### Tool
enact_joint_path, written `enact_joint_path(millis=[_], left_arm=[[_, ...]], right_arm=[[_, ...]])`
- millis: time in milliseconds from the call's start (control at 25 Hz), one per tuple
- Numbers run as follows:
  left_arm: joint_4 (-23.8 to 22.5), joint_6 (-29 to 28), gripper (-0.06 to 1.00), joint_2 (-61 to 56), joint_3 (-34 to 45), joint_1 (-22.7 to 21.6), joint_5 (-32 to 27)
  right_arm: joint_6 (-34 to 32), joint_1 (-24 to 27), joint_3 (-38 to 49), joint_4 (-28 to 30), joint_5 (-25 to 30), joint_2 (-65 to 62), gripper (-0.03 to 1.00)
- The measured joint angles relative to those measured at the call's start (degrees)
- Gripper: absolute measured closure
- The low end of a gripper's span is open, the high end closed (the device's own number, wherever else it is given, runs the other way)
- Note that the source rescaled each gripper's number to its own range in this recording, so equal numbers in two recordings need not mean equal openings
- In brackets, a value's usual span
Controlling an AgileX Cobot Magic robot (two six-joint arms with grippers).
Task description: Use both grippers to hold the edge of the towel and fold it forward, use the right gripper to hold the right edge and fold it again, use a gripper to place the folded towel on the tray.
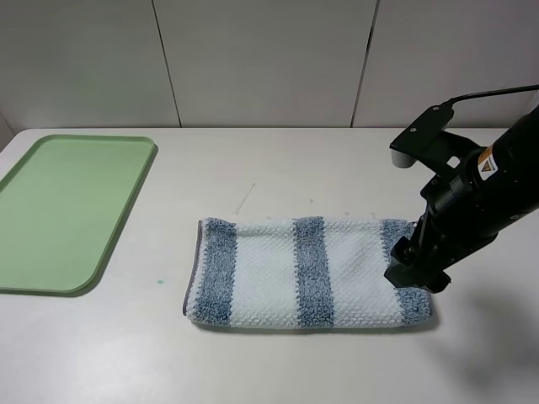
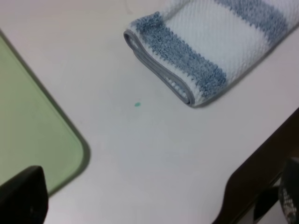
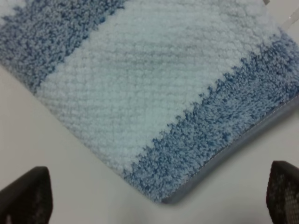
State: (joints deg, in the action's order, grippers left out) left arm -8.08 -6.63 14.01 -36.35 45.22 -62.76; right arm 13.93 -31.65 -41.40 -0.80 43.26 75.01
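Second fold, approach phase. The towel (image 1: 307, 273) lies on the desk (image 1: 278, 370) as a long striped band, which I judge to be already folded once. It sits to the right of the tray (image 1: 126, 215) and well apart from it. The right fingers (image 3: 23, 198) are spread wide and pinch nothing. They hover over the band's right end, above its near corner, and the grey hem (image 3: 233, 149) runs slantwise between them in the right wrist view. The left fingers (image 2: 21, 198) are also spread and empty. They hang off to the side, and their camera looks down on the doubled hem at the towel's left end and on a corner of the tray. To do this step well, I would shift the right fingers along the hem toward the middle of that short edge rather than the corner, so the cloth lifts evenly. I would come down until both layers sit between the pads and close fully before rising — a one-layer pinch would, I expect, peel the first fold open. Then I would carry the edge low and straight across toward the left end, lay hem on hem, and let go only once the cloth rests flat.
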Motion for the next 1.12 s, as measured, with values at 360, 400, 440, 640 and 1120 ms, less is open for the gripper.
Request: enact_joint_path(millis=[360,400,440,640,1120], left_arm=[[-0.4,-2.2,-0.05,-9.8,5.5,0.0,-4.6],[-0.8,-2.2,-0.05,-9.8,5.5,0.0,-4.6],[-1.2,-2.2,-0.05,-9.8,5.5,0.0,-4.5],[-2.9,-2.4,-0.05,-9.8,6.0,0.0,-2.5],[-3.1,-3.2,-0.05,-9.8,7.9,0.0,1.8]], right_arm=[[0.0,0.0,0.0,-0.7,-1.2,0.0,-0.03],[0.0,0.0,0.0,-0.8,-1.3,0.0,-0.03],[0.0,0.0,0.0,-0.9,-1.3,0.0,-0.03],[0.0,0.0,0.0,-1.3,-1.6,0.0,-0.03],[-3.2,0.0,0.0,-3.9,-3.7,0.0,-0.03]])
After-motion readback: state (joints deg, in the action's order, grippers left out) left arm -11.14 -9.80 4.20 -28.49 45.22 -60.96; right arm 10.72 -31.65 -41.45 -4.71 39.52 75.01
